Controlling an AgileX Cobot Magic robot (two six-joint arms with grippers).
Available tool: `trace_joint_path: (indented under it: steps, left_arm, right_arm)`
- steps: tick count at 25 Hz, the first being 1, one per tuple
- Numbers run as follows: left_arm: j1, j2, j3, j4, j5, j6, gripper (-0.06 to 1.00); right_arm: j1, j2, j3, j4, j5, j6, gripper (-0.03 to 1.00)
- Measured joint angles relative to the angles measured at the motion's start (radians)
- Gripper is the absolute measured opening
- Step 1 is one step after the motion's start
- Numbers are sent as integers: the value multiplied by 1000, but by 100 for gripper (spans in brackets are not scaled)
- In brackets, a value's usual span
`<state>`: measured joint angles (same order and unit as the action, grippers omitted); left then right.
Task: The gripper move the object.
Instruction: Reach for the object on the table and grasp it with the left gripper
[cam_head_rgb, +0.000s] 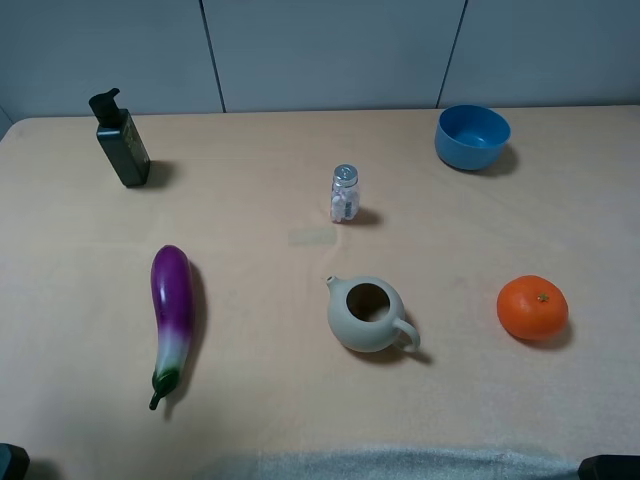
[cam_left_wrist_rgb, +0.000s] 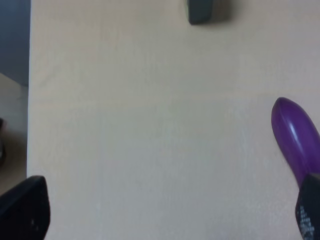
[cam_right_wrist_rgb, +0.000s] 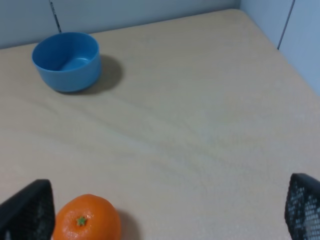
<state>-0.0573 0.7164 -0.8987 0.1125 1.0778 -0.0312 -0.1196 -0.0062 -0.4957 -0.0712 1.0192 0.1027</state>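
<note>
The dark pump bottle (cam_head_rgb: 122, 140) stands upright at the table's far left; only its base shows in the left wrist view (cam_left_wrist_rgb: 200, 11). My left gripper (cam_left_wrist_rgb: 167, 220) is open and empty, with its dark fingertips (cam_left_wrist_rgb: 25, 210) spread wide over the table near the front left, far from the bottle. In the exterior view only a bit of it (cam_head_rgb: 10, 462) shows at the bottom left corner. My right gripper (cam_right_wrist_rgb: 165, 215) is open and empty near the front right, its edge (cam_head_rgb: 610, 467) showing at the bottom right corner.
A purple eggplant (cam_head_rgb: 172, 315) lies at the left, also in the left wrist view (cam_left_wrist_rgb: 295, 137). A clear silver-capped shaker (cam_head_rgb: 344, 194) stands mid-table, a pale teapot (cam_head_rgb: 367, 315) in front of it. An orange (cam_head_rgb: 532, 307) and a blue bowl (cam_head_rgb: 471, 136) are at the right.
</note>
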Motion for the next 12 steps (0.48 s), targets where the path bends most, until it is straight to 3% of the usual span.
trace_joint_path:
  steps: [6, 12]
  left_arm:
    - [0, 168, -122, 0, 72, 0, 98]
    - [0, 307, -212, 0, 80, -1, 98]
  right_arm:
    - [0, 0, 0, 0, 0, 0, 69]
    - [0, 0, 0, 0, 0, 0, 69]
